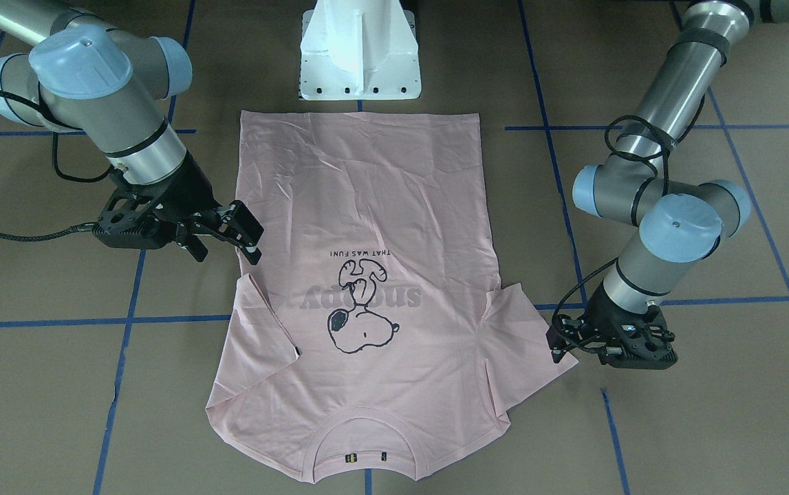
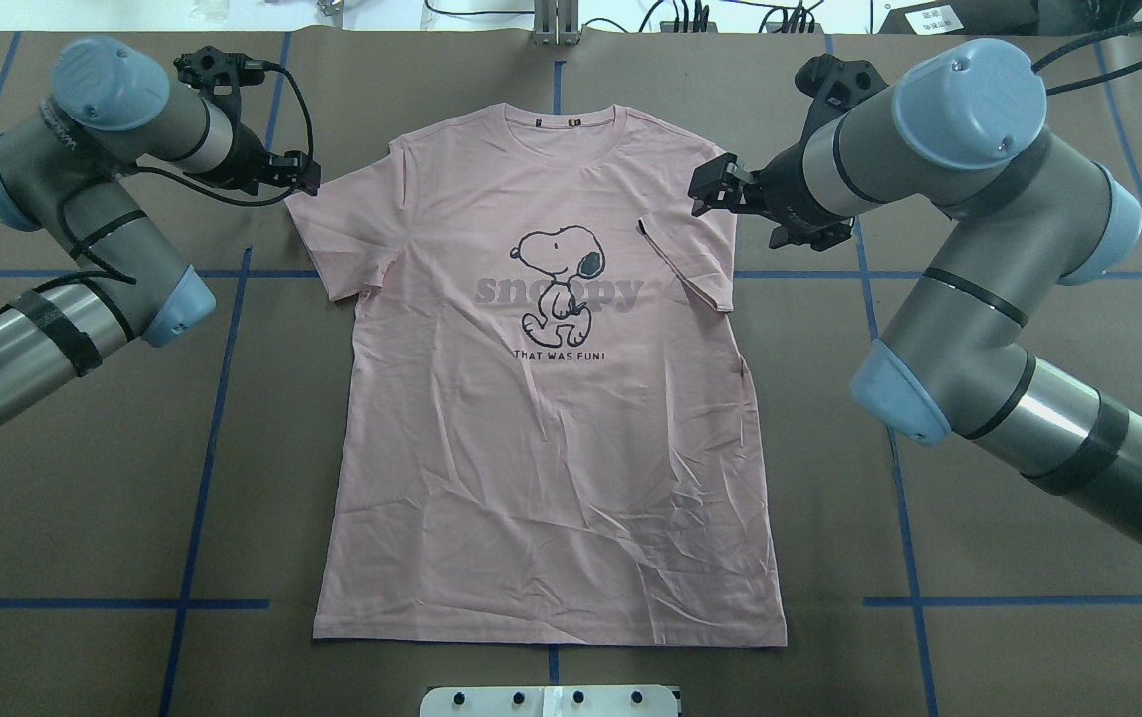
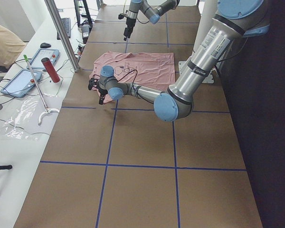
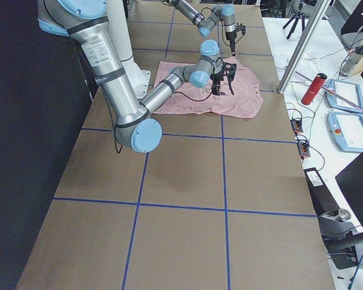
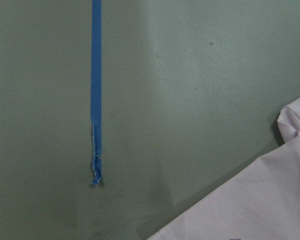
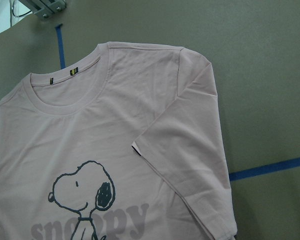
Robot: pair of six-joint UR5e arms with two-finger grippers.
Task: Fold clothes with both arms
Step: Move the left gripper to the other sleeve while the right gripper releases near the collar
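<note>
The pale pink T-shirt (image 2: 551, 448) lies flat and print-up on the brown table, neck away from the robot. Its sleeve on the robot's right (image 2: 692, 257) is folded inward over the chest; the other sleeve (image 2: 332, 244) lies spread out. My right gripper (image 1: 228, 256) hovers open well above and beside the folded sleeve, holding nothing. My left gripper (image 1: 558, 347) sits low at the outer edge of the spread sleeve, open as far as I can see, apart from the cloth. The left wrist view shows only a sleeve corner (image 5: 270, 200) and bare table.
The white pedestal base (image 1: 360, 48) stands at the shirt's hem end. Blue tape lines (image 2: 222, 398) grid the brown table. A side bench holds tablets and a red cylinder (image 3: 51, 70), next to a metal post (image 3: 61, 33).
</note>
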